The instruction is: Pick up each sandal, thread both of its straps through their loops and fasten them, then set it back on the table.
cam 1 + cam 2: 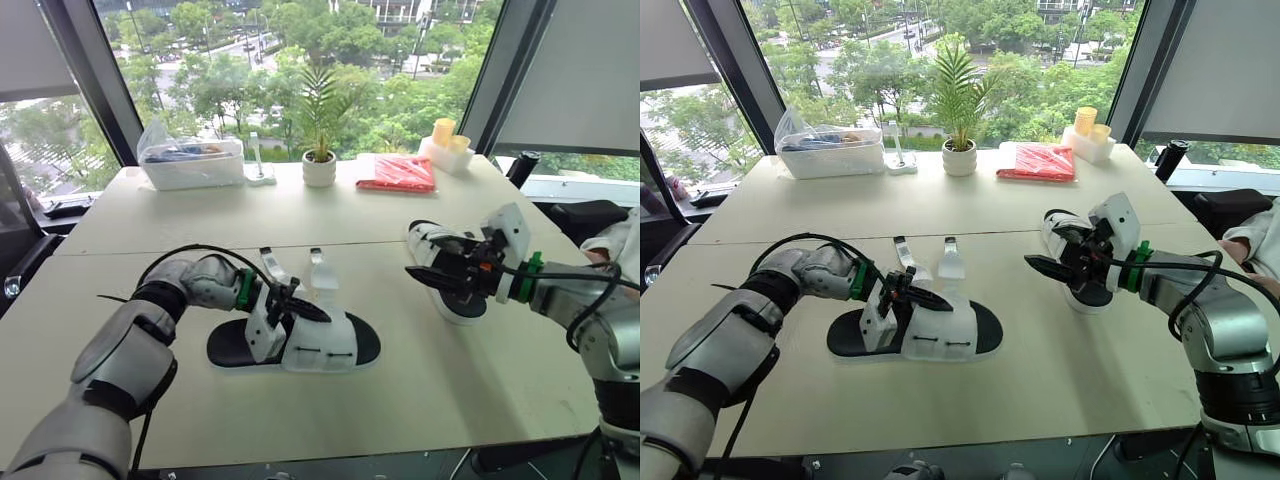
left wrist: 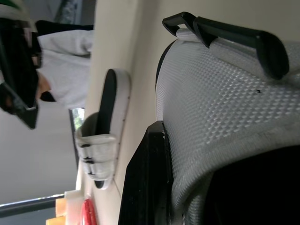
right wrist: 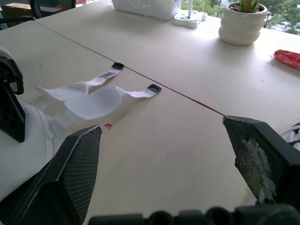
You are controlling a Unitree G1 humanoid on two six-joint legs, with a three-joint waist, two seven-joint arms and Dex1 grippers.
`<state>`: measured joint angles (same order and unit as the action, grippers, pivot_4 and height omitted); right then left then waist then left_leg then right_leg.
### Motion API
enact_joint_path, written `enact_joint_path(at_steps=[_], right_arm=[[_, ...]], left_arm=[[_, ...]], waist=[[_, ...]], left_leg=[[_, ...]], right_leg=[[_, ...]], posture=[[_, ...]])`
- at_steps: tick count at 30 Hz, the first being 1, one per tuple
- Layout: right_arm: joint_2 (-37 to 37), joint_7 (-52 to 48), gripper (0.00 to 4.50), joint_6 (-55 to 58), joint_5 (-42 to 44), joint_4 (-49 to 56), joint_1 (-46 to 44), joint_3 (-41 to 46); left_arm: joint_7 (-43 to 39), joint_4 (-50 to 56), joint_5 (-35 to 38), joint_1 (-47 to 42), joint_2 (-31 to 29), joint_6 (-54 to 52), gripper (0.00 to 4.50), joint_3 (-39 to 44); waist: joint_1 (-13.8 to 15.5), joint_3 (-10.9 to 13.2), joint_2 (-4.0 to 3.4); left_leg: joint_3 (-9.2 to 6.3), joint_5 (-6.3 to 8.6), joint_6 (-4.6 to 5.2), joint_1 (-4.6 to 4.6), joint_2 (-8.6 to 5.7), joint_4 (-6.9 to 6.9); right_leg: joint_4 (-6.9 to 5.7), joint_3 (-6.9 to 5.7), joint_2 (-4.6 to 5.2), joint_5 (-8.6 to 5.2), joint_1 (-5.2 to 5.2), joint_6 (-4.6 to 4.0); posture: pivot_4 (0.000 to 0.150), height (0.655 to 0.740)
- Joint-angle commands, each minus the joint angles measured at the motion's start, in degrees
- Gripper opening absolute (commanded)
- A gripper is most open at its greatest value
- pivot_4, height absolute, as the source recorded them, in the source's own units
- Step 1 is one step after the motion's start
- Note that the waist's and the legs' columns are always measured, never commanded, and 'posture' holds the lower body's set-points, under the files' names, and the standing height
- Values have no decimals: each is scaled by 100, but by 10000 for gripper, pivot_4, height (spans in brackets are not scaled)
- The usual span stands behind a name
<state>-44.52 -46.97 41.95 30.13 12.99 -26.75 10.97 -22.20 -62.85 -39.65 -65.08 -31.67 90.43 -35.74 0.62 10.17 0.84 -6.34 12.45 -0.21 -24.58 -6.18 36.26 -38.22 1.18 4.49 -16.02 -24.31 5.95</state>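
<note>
You had bright, even daylight from the windows (image 1: 300, 60) beyond the table's (image 1: 430, 400) far edge; soft shadows fell toward its near edge.

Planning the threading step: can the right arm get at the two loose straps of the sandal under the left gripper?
Probably yes. The right gripper is open, with bare table between it and the straps, which lie flat, extending away from the left gripper.

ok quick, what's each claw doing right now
left claw: closed on the white upper of the unfastened sandal
right claw: open, holding nothing, by the other sandal
</note>
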Motion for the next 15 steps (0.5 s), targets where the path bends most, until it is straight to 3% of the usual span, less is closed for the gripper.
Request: enact_joint_path(at_steps=[1,5,10,15], right_arm=[[-45,27,45000,-19,86,264,-32,52],[-57,9,45000,-16,76,269,-74,-33],[-111,-54,45000,-86,-21,275,-65,-192],[-126,-72,45000,-67,-5,304,-77,-227]], left_arm=[[811,480,-882,-16,-107,-133,196,301],[1936,660,-1814,-41,-170,-471,196,159],[4092,772,-3206,-236,-256,-1389,196,-469],[5680,415,-3970,-538,-169,-1919,196,-1254]], waist=[[2,0,0],[8,0,1],[11,-1,1],[19,-1,1]], left_leg=[[1,-1,1,0,0,0],[2,-3,5,0,-2,3],[4,-4,7,1,-4,10],[4,-7,12,2,-7,26]], right_leg=[[-1,1,0,1,0,1],[-2,0,-1,3,1,5],[-13,1,-1,4,2,8],[-23,0,-5,8,8,15]], posture=[[1500,7400],[1500,7400],[1500,7400],[1500,7400]])
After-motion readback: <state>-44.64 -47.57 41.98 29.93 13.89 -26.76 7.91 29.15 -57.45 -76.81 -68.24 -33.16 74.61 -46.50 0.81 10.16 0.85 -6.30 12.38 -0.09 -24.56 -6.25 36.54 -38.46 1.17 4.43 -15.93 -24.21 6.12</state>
